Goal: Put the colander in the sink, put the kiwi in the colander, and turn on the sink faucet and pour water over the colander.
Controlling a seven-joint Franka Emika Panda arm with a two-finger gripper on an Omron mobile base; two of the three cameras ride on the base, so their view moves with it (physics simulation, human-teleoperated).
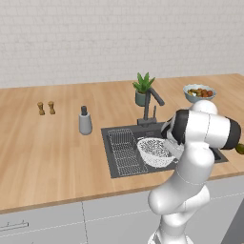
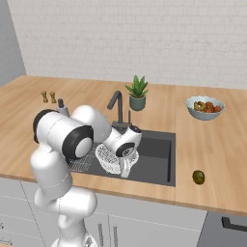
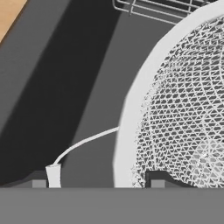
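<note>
A white mesh colander [image 1: 155,151], round and shallow with a smooth solid rim, sits tilted inside the dark grey rectangular sink [image 1: 119,169], just beside a rectangular wire rack [image 1: 125,151] on the basin's left. In the hand view, the gripper [image 3: 98,175] straddles the colander's rim, 1 dark fingertip outside it and 1 over the mesh; whether the pads press the rim or stand just clear cannot be told. A thin white wire handle [image 3: 83,144] arcs out from the rim toward the outer fingertip. The tall dark metal faucet [image 2: 117,107], an upright post with an angled spout, stands behind the basin. The kiwi [image 2: 198,177], a small olive-brown oval, lies on the pale wood-grain counter [image 2: 207,149] to the sink's right, near the front edge, well apart from the colander. A grey-blue bowl of red and yellow fruit [image 2: 205,107] and a potted spiky plant [image 2: 137,93] rest farther back.
</note>
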